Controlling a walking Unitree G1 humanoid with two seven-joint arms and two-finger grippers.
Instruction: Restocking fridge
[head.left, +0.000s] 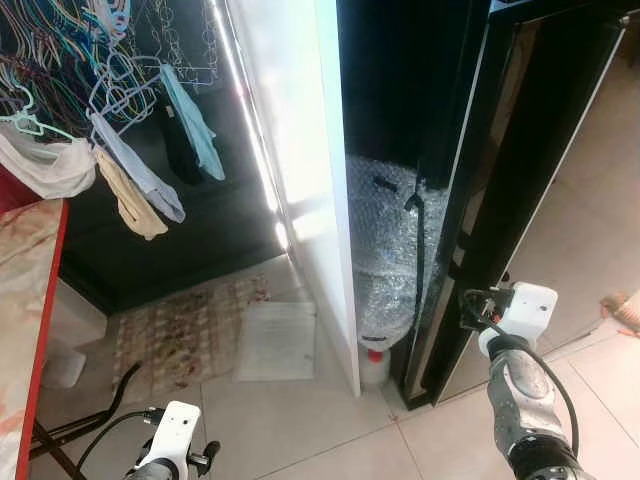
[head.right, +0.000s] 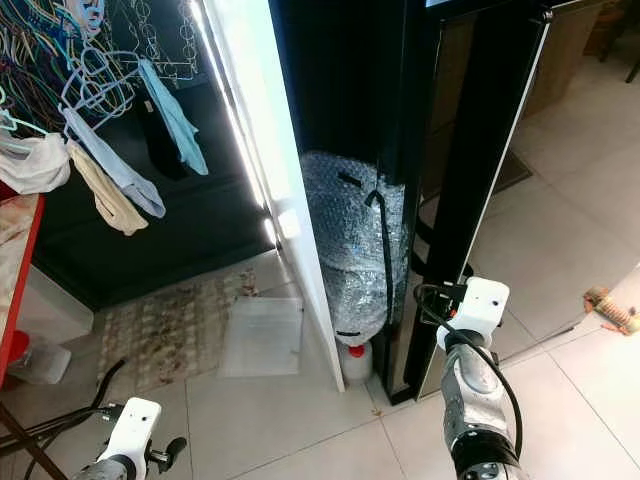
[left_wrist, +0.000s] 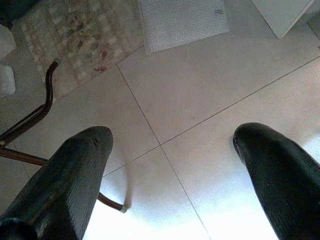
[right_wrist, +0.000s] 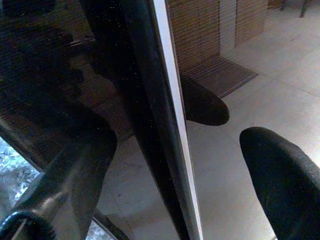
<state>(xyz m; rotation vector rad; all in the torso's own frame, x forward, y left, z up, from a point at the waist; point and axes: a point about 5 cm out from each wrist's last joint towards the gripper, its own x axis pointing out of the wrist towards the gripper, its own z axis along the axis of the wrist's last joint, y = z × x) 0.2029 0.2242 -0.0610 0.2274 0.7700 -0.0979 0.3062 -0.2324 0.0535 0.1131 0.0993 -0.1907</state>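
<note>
We see the right tool (right_wrist: 180, 150) spread open, its fingers (right_wrist: 280, 175) straddling the edge of the black fridge door (head.left: 520, 170), which stands ajar. A bubble-wrapped bundle (head.left: 385, 250) sits beside the door, over a red-capped bottle (head.left: 373, 362). Our left tool (left_wrist: 170, 165) hangs low, open, above the tiled floor (left_wrist: 200, 90).
</note>
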